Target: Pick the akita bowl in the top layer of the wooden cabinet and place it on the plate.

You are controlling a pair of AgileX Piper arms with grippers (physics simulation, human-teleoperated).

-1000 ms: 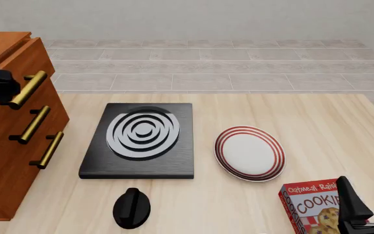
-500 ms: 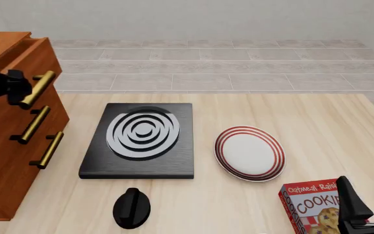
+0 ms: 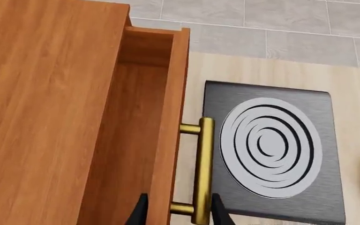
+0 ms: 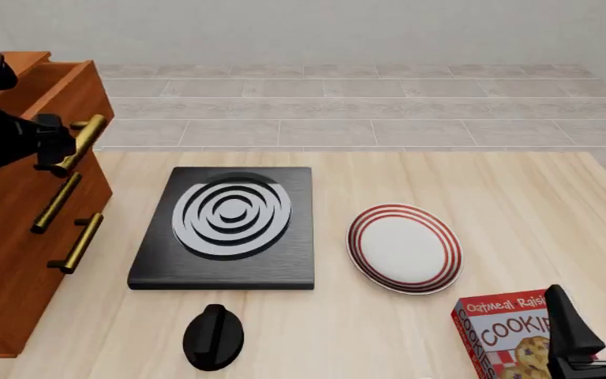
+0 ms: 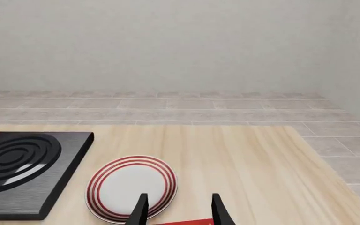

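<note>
My left gripper (image 3: 176, 212) has its two fingers either side of the brass handle (image 3: 201, 171) on the top drawer (image 4: 59, 85) of the cabinet (image 4: 13, 237), wide open, not pinched on it. The drawer's out a bit from the cabinet front; I can see part way into the wooden inside, no bowl visible in that part. The cabinet sits at the left edge of the tabletop (image 4: 535, 205). The plate (image 4: 404, 248) with red rings is right of the middle, just beside the black slab (image 4: 224, 229). My right gripper (image 5: 176, 208) hangs with fingers apart, holding nothing, over a cookie box (image 4: 503, 332) by the near right corner. A black knob (image 4: 212, 336) lies near the front edge.
</note>
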